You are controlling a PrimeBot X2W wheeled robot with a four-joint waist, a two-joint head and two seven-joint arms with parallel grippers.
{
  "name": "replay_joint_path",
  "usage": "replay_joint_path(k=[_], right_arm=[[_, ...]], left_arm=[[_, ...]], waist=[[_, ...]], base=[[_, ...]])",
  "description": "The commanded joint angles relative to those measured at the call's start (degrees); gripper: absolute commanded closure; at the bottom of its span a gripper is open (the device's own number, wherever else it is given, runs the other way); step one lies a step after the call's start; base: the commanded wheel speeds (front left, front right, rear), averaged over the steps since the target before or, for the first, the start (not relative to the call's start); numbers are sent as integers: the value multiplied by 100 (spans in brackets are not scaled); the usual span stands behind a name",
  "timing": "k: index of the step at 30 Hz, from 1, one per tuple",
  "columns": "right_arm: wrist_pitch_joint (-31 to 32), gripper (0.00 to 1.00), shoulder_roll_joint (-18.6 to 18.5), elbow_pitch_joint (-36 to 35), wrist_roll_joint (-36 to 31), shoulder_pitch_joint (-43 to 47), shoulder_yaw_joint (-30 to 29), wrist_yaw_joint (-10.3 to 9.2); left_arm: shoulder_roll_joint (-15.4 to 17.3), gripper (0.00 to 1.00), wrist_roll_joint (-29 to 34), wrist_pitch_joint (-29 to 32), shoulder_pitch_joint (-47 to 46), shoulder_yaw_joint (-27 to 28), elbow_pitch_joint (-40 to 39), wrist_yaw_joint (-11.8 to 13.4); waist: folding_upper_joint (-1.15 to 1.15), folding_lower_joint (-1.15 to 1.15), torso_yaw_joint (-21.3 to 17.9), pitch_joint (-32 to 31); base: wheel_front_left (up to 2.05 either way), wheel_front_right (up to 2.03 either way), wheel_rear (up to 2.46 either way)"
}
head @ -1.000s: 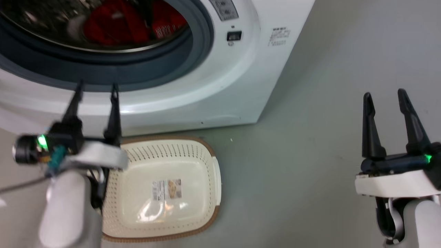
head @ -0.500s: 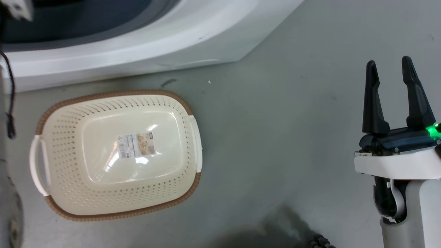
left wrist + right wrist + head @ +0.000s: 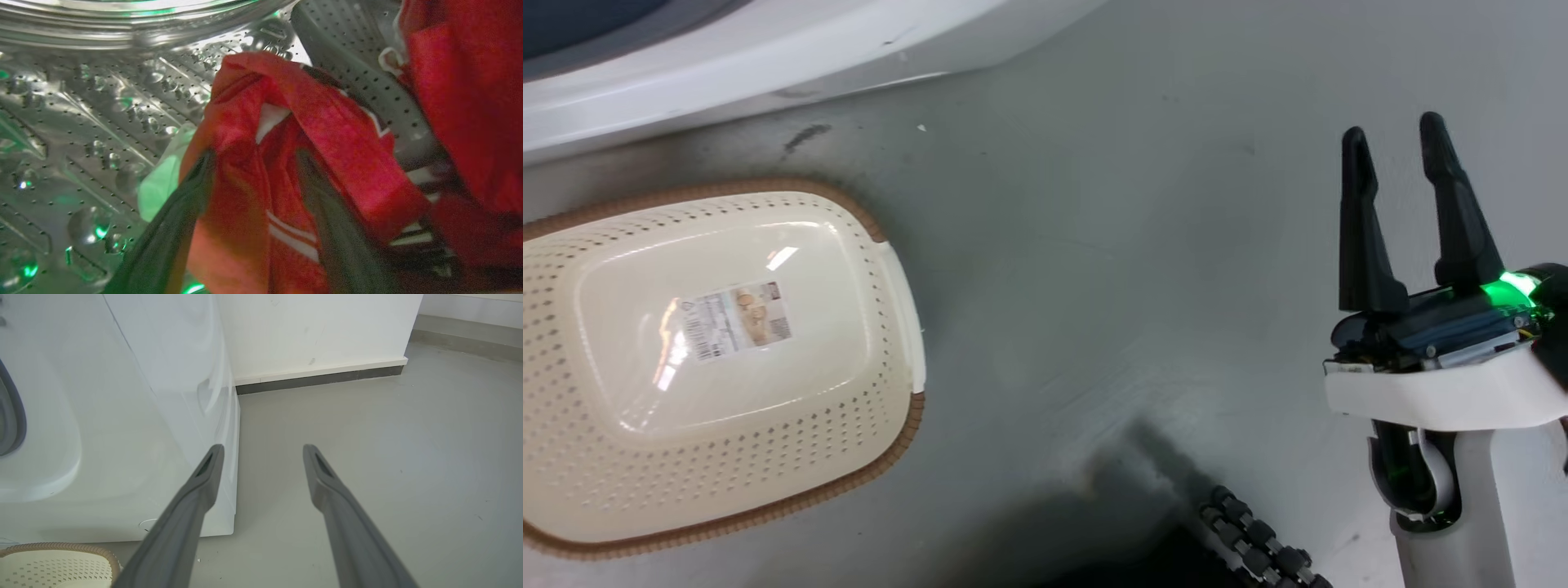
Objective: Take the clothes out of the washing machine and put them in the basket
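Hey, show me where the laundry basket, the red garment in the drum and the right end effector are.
basket [image 3: 849,433]: head view, perforated side wall.
red garment [image 3: 327,134]: left wrist view, upper fold.
right end effector [image 3: 1393,131]: head view, midway between its fingertips.

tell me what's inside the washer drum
Red clothes with white stripes lie in the drum, the open left gripper straddling one fold. What lies beneath them is covered.

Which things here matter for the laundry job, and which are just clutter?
Job: red clothes, steel drum, washing machine, basket, left gripper around a red fold.
Not job: open right gripper, black ribbed cable, floor scuff.
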Motion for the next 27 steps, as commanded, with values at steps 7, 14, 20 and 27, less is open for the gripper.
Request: replay_joint_path(k=[7,14,20,27], right_arm=[[-14,0,15,-131,231,46,237,-4],[-13,0,15,-162,346,30,309,-4],[-13,0,15,-195,361,-21,318,-4],[-13,0,15,-218,300,-82,249,-4]], left_arm=[[536,0,-407,756,-667,-652,86,11],[861,0,-942,1460,-952,-1307,-89,10],[1047,44,-1314,1788,-917,-1735,-185,9],[1221,100,-1356,1343,-1158,-1981,-255,19]], waist=[[0,-1,-382,350],[0,-1,-524,513],[0,-1,-542,597],[0,-1,-490,627]], base=[[0,0,0],[0,0,0],[0,0,0],[0,0,0]])
